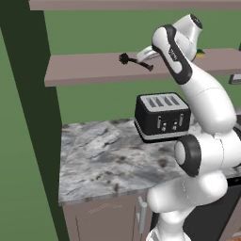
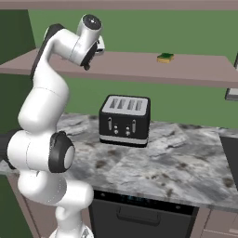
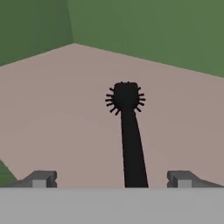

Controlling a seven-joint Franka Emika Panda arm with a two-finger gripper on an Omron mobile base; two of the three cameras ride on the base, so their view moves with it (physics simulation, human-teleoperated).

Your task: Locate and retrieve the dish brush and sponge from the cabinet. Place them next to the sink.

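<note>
Left base view: dish brush (image 1: pixel 135 61) lies on the cabinet (image 1: pixel 94 68) shelf, arm reaching at it.

Right base view: sponge (image 2: pixel 165 57) farther right on that shelf, untouched.

Hand view: gripper (image 3: pixel 111 179) spread wide, handle between the tips. Brush pickup in hand; next, close on it.

Rendered light even and flat in all three views, bright, no clear source. No glare. Faint sheen on white arm (image 1: pixel 207 108) and on toaster (image 2: pixel 124 121) top. No visible shadow under toaster on marble bench (image 1: pixel 103 160). Shelf (image 3: pixel 65 122) in hand view evenly lit, no cast shadow beside dish brush (image 3: pixel 129 131). Edges slightly soft, low resolution; no lens distortion, no motion blur.
</note>
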